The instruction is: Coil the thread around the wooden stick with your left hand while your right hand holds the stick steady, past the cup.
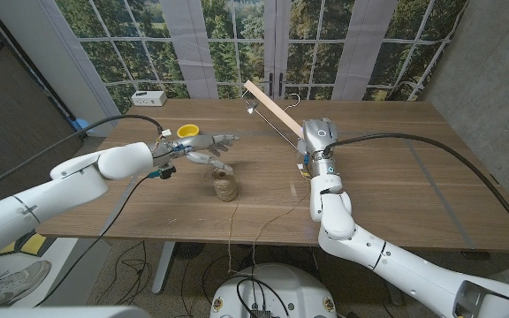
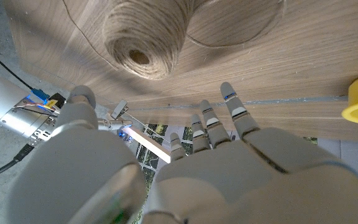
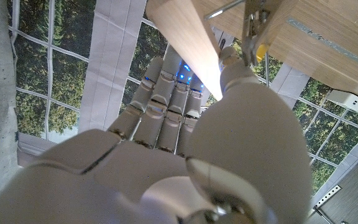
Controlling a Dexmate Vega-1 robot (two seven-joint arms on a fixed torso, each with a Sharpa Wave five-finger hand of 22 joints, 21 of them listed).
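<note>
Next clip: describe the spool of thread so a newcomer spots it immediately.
Start at the wooden table and find its front middle. The spool of thread stands there, just in front of the left robot hand. It is a brown twine roll, unlike the yellow cup behind the hand.

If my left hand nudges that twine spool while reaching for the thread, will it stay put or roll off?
The twine spool looks to stand on its end on the table, so it would more likely slide or tip than roll. It seems small and light, so a brush from the left hand hovering above could topple it. Once on its side, its round shape would probably roll.
</note>
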